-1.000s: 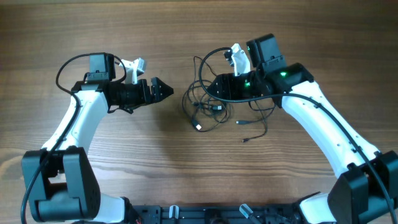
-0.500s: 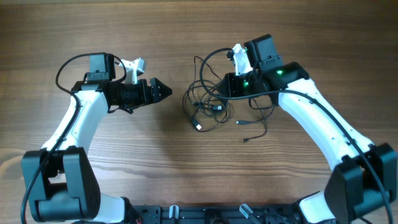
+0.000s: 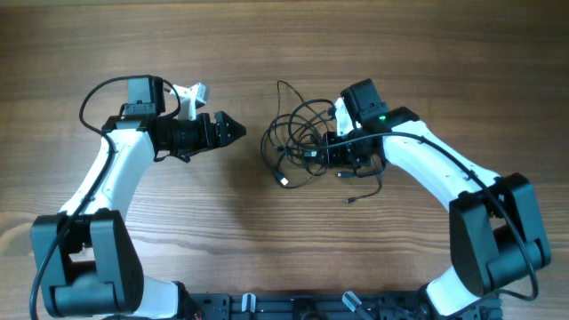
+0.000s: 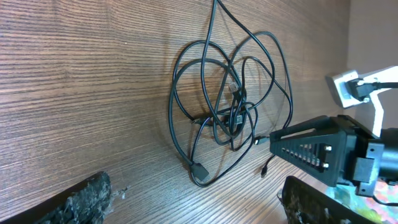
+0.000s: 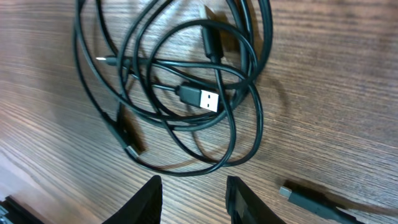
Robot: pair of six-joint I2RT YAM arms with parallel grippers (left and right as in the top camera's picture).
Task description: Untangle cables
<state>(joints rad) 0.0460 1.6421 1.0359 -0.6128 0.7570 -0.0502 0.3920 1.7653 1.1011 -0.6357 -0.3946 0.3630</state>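
Observation:
The cables (image 3: 302,153) lie as one tangle of thin black loops at the table's middle. In the left wrist view the tangle (image 4: 231,112) shows whole, with a plug (image 4: 199,171) at its near edge. My right gripper (image 3: 331,153) is low over the tangle's right side. It is open, and its fingers (image 5: 149,199) frame bare wood just short of the loops. A silver-tipped USB plug (image 5: 208,99) lies in the knot, and another plug (image 5: 305,198) rests beside the right finger. My left gripper (image 3: 236,129) is open and empty, left of the tangle and apart from it.
Loose cable ends trail out toward the front right (image 3: 353,199) and the back (image 3: 280,86) of the tangle. Bare wooden table (image 3: 178,240) surrounds it. The arm bases stand along the front edge.
My right arm has swung forward and down from above the tangle onto its right side. The left arm and the cables have not visibly moved.

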